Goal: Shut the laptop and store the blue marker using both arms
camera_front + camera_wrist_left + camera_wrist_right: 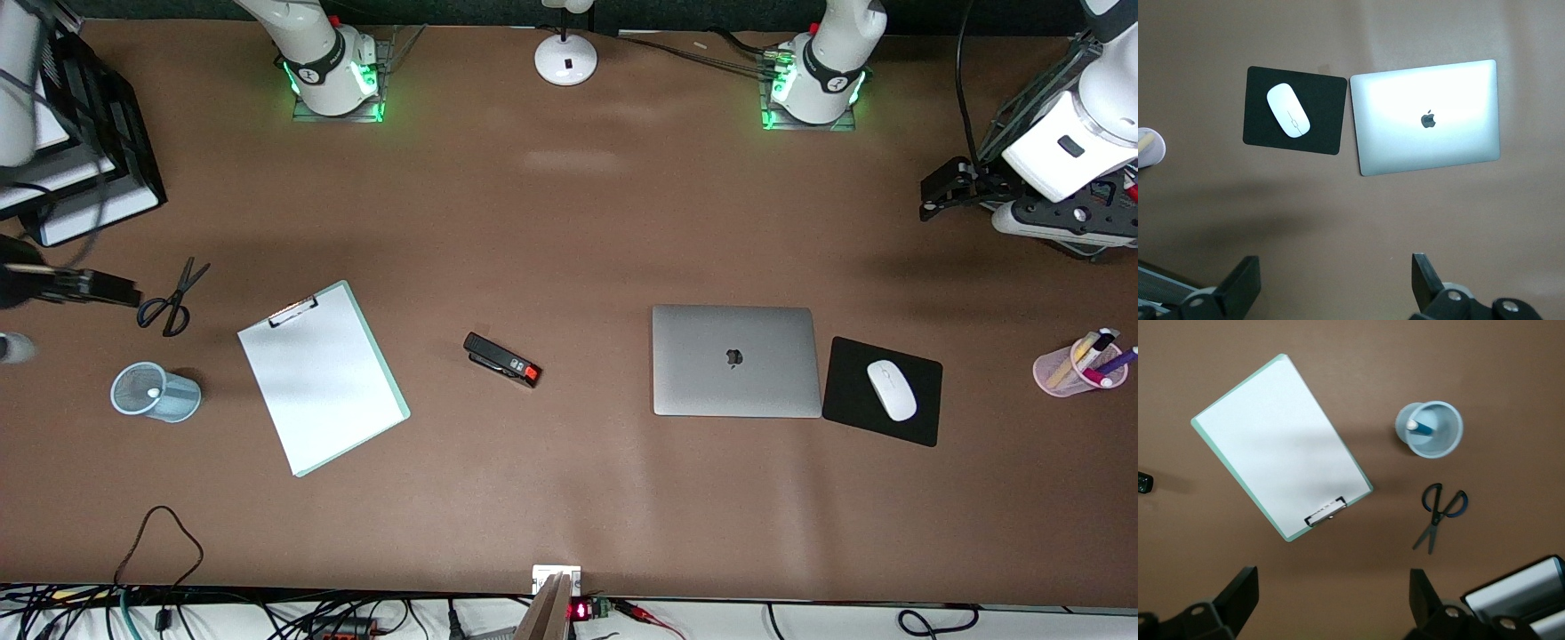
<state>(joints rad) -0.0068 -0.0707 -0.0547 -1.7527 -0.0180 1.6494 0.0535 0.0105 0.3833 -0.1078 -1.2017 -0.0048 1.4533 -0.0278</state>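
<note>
I see the laptop (736, 360) lying shut on the counter (569, 498), lid down, logo up, toward the left arm's end, a black mouse pad (882, 391) with a white mouse (891, 389) just beside it; the blue marker (1421, 427) stands inside the pale blue mesh cup (156, 392) toward the right arm's end, near the clipboard (322, 377) and scissors (171, 300); by my reading both parts look done; the left gripper (1331, 287) hangs over bare counter near the laptop, fingers wide apart, empty; the right gripper (1331, 603) hangs near the clipboard, fingers spread, empty.
</note>
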